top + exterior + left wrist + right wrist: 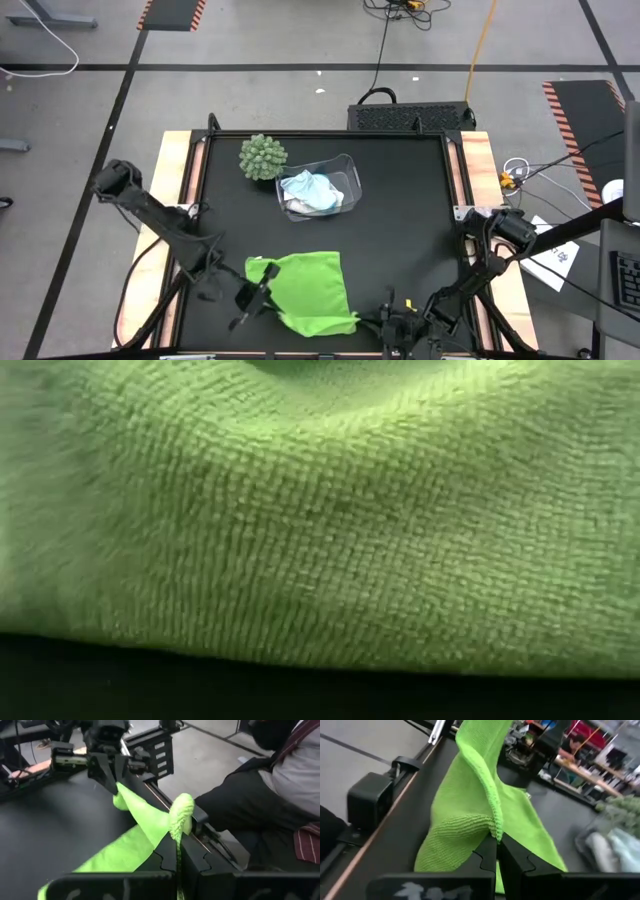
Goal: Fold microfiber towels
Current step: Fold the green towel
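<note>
The lime green microfiber towel [312,288] lies spread near the table's front edge, its cloth filling the low view [320,520]. My left gripper [257,293] is shut on its left side. My right gripper [378,322] is shut on its near right corner. The edge between the two grippers is raised off the table [145,815]; the rest rests on the black top. A white towel and a light blue towel [312,192] lie bunched in the clear bin [347,170]. My left gripper pinches a bunched corner of the green towel [181,817] between its two fingers, coming at it nearly level from the table's left. The corner stands lifted above the fingertips, and the cloth runs from it to the other gripper. My right gripper pinches the towel's edge at a folded-over corner [494,827] between its two fingers, coming at it nearly level from the table's near right. The cloth rises from the fingertips toward the left gripper [540,742], while the lower part lies on the table.
A round green spiky ball plant [262,157] stands at the back left beside the bin. A seated person [270,795] shows past the table's edge in the left wrist view. Bare black tabletop [400,230] lies to the right of the bin.
</note>
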Robot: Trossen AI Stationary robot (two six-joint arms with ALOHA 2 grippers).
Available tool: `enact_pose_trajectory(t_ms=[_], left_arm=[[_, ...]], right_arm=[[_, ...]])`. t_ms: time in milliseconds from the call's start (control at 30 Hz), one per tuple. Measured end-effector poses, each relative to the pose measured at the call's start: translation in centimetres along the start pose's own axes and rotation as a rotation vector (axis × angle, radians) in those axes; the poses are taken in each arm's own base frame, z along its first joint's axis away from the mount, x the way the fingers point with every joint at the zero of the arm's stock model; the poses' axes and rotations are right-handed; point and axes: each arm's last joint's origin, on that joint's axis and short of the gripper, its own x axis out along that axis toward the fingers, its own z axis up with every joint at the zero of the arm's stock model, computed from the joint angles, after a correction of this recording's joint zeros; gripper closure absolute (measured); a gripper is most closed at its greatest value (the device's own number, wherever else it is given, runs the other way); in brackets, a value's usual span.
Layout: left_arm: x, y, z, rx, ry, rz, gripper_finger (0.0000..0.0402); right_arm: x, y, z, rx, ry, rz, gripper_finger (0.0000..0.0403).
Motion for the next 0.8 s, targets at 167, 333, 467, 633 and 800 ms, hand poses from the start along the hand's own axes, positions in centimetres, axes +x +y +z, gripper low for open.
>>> enact_pose_trajectory(t_ms=[167,333,467,633,800], left_arm=[[0.2,2.8,0.1,-0.018,-0.019,-0.038,0.04],[0.2,4.7,0.0,-0.03,-0.034,-0.066,0.04],[0.2,5.4,0.0,-0.038,-0.042,-0.076,0.04],[0.2,5.4,-0.1,-0.024,-0.042,-0.09,0.04],[0.3,5.7,-0.2,-0.023,-0.039,-0.091,0.04]], right_arm=[[0.6,-0.4,0.3,-0.052,-0.011,-0.02,0.0403],[1.1,-1.2,0.8,-0.061,-0.011,-0.032,0.0403],[1.2,-1.3,0.9,-0.071,-0.013,-0.035,0.0403],[1.2,-1.3,0.9,-0.025,-0.015,-0.018,0.0402],[1.3,-1.0,0.9,0.003,-0.013,0.092,0.04]])
